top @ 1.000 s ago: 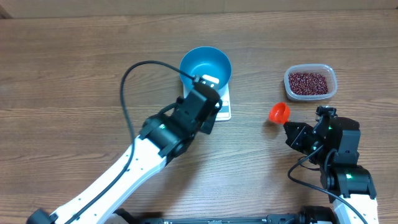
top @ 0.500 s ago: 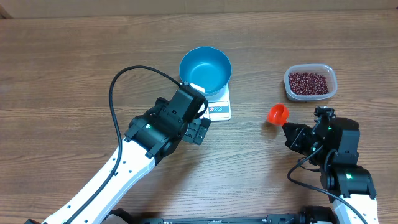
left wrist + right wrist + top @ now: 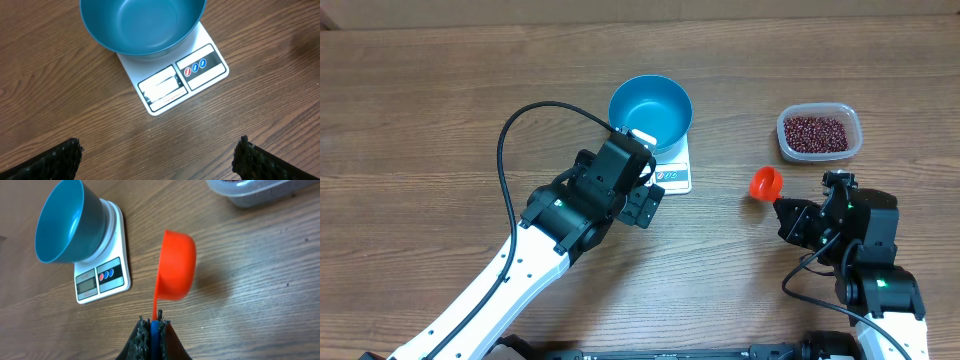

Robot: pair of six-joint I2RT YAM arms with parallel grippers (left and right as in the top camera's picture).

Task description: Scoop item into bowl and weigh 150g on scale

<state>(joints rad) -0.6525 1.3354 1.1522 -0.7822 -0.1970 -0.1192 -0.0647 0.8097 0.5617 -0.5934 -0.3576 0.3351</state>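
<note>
Two grippers hung over the wooden table (image 3: 440,110). The left gripper (image 3: 157,159), jaws spread wide and holding nothing, hovered just near of the white scale (image 3: 186,75), which carried the blue bowl (image 3: 142,22) on its far part. The right gripper (image 3: 152,330) pinched the handle of an orange scoop (image 3: 176,265), seemingly tipped sideways. Red-brown beans (image 3: 817,132) lay in the clear tub (image 3: 856,122), far right

hand (image 3: 152,324) gripping orange scoop (image 3: 176,265) by handle, blue bowl (image 3: 60,222) on white scale (image 3: 114,247), clear tub (image 3: 250,191) beyond

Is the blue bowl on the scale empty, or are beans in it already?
Empty: the bowl shows only bare blue inside in the left wrist view.
</note>
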